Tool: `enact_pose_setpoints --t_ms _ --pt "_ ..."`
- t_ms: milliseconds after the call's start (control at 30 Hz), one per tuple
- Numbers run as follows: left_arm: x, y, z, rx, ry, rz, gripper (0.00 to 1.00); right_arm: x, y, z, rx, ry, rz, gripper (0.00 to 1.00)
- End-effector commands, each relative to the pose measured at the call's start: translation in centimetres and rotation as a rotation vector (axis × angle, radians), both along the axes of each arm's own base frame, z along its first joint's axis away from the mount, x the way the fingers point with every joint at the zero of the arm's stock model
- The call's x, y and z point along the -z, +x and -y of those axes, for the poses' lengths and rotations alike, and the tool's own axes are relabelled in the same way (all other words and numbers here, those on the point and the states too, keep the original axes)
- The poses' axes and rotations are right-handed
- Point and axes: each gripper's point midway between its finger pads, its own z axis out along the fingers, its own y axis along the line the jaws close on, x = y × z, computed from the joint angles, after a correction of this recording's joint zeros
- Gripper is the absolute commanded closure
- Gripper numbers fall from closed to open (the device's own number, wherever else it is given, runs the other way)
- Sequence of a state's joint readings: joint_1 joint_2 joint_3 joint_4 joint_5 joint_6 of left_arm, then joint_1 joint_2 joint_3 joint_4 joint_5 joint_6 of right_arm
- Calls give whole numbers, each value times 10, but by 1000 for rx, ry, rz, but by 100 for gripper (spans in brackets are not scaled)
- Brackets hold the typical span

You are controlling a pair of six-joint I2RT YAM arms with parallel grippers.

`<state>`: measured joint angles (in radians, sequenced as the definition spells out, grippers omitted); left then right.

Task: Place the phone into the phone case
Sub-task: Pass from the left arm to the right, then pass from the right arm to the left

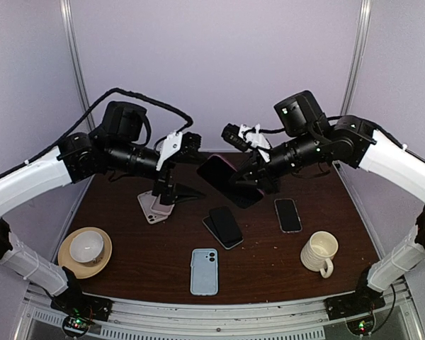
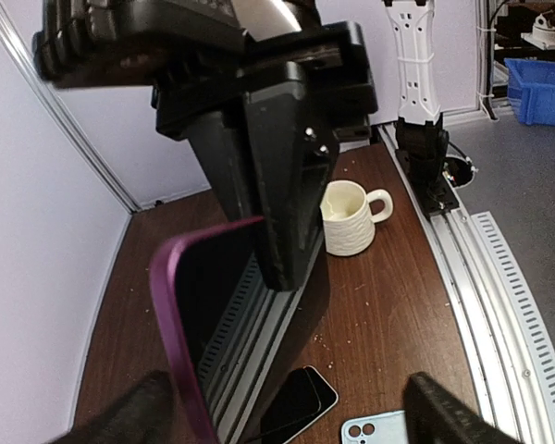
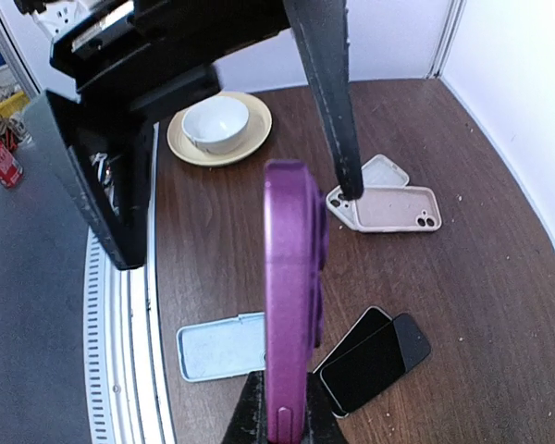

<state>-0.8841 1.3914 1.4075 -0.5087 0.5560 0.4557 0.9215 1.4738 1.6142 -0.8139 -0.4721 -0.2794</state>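
Observation:
A phone with a dark screen, set in a purple phone case (image 1: 230,180), hangs tilted in the air above the table's middle. My right gripper (image 1: 253,177) is shut on its edge; in the right wrist view the case (image 3: 291,296) stands edge-on between the two fingers (image 3: 257,416). My left gripper (image 1: 176,190) is open just left of the phone and touches nothing. In the left wrist view the purple rim (image 2: 176,324) lies close to the left finger (image 2: 139,412), and the right finger (image 2: 444,416) stands well apart.
On the table are a pink case (image 1: 154,207) lying on a white one, two overlapping black phones (image 1: 223,225), another phone (image 1: 287,214), a light blue case (image 1: 204,270), a cream mug (image 1: 320,253), and a bowl on a saucer (image 1: 86,248).

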Motion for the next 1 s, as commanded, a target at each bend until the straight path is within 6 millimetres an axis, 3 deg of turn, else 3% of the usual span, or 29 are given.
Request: enact_pose_setpoints --t_ms 0,100,133,267,367,633,733,900,967 --pt "-46 -9 -7 -13 -231 99 2 -91 -8 -4 1 357 68 100" --pt "-58 -15 -5 -2 -345 26 3 -131 -13 -6 -14 544 108 100" --pt "-67 -14 -4 -12 -398 -3 8 -141 -14 -7 -23 596 121 100" --pt "-90 -12 -7 -37 -601 -113 23 -162 -24 -13 -85 729 141 100" --pt "-95 -10 -8 -52 -649 -146 32 -176 -30 -17 -123 806 144 100" --pt "-93 -24 1 36 -642 -179 53 -172 -25 -30 -112 807 129 100" --pt "-96 -27 2 50 -660 -178 66 -171 -25 -32 -112 809 118 100" --pt "-102 -31 1 79 -692 -169 100 -165 -21 -35 -92 780 116 100" --pt "-102 -30 -1 70 -693 -169 100 -159 -15 -33 -51 754 121 100"
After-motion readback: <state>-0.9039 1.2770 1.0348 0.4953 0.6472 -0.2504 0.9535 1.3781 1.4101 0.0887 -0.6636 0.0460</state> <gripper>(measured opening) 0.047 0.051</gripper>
